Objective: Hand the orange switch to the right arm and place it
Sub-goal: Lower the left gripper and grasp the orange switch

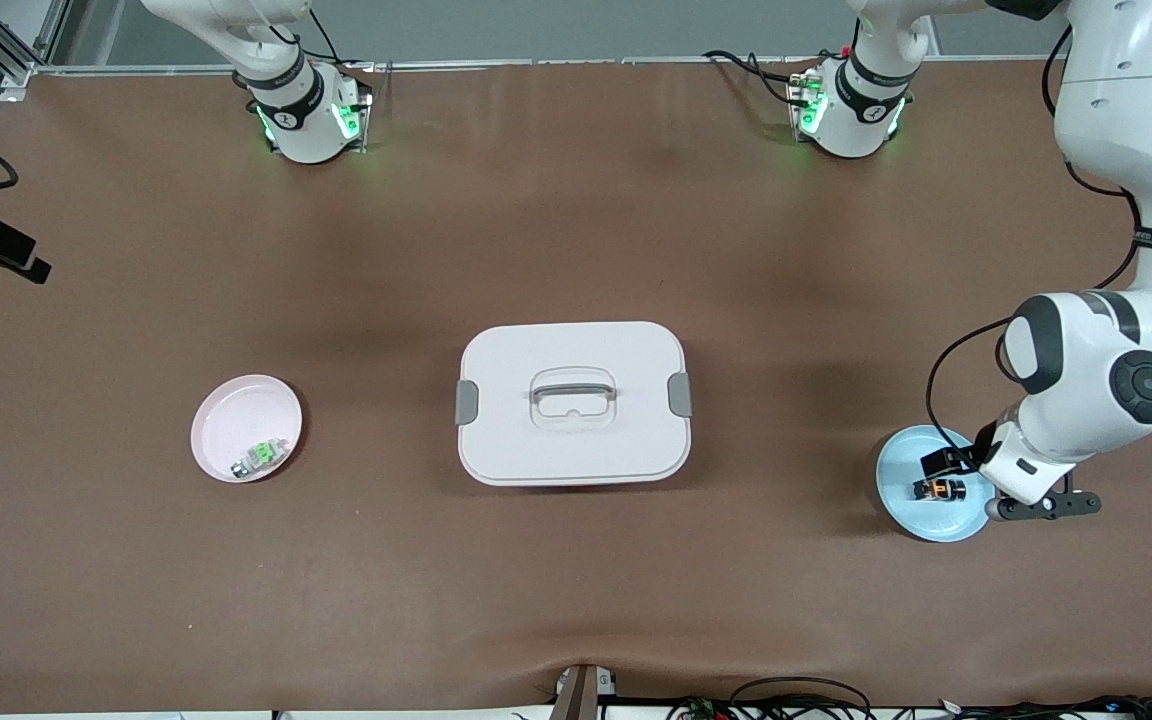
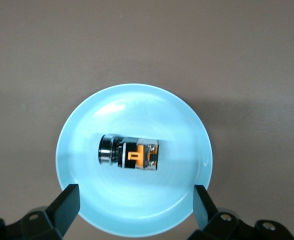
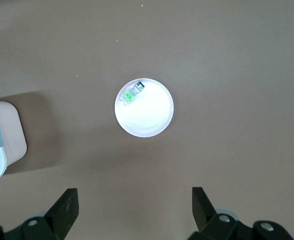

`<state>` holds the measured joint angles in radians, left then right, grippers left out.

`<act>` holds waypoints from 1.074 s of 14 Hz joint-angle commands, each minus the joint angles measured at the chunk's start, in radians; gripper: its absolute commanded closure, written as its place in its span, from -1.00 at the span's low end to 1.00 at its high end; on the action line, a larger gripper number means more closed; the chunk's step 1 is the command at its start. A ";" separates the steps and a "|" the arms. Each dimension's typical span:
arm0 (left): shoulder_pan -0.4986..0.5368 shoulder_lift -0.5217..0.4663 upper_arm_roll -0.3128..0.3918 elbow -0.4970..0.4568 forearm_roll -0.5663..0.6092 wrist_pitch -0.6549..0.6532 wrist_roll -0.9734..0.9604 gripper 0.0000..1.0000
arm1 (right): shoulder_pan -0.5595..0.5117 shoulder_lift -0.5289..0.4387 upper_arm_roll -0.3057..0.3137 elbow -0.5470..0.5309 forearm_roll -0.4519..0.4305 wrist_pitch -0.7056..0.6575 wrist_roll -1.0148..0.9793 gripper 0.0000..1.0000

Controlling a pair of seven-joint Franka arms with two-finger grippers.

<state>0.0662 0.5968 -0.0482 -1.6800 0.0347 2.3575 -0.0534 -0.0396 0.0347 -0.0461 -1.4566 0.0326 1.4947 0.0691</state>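
Black-and-orange switch (image 2: 129, 152) on a light-blue plate (image 2: 82, 130); green part (image 1: 261, 456) on a pink plate (image 1: 226, 415); white box (image 1: 572, 402); brown counter (image 1: 576, 250).

From my screen the table (image 1: 576, 230) wears a matt brown covering that looks like soft leatherette, faintly rippled. The blue plate (image 2: 77, 150) is glossy, smooth plastic by the look of it, catching soft highlights. On it, the orange switch (image 2: 129, 153) has a black plastic body, a shiny metal-looking ring at one end and an orange plastic insert (small screws glint beside it). The pink plate (image 1: 226, 420) looks smooth and slightly glossy. The white box (image 1: 626, 440) has a satin plastic lid with matt grey clips and an opaque grey handle.
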 commanded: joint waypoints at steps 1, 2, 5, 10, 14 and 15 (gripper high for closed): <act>0.000 0.037 -0.001 0.016 0.019 0.029 0.017 -1.00 | -0.003 -0.021 0.003 -0.011 0.010 0.006 0.009 -1.00; 0.001 0.049 -0.001 0.017 0.019 0.031 0.018 -1.00 | -0.003 -0.021 0.003 -0.013 0.010 0.004 0.009 -1.00; 0.007 0.092 -0.001 0.025 0.054 0.074 0.046 -1.00 | -0.005 -0.019 0.003 -0.013 0.010 0.006 0.009 -1.00; 0.013 0.150 0.001 0.088 0.060 0.074 0.046 -1.00 | -0.003 -0.021 0.003 -0.011 0.009 0.006 0.009 -1.00; 0.020 0.152 0.001 0.086 0.062 0.074 0.053 -1.00 | -0.003 -0.019 0.005 -0.011 0.009 0.007 0.008 -1.00; 0.020 0.153 0.001 0.085 0.062 0.074 0.053 -0.96 | -0.003 -0.019 0.005 -0.011 0.009 0.007 0.009 -1.00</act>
<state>0.0812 0.7396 -0.0471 -1.6125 0.0782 2.4309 -0.0149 -0.0393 0.0346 -0.0456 -1.4565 0.0326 1.4960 0.0691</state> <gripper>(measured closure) 0.004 0.000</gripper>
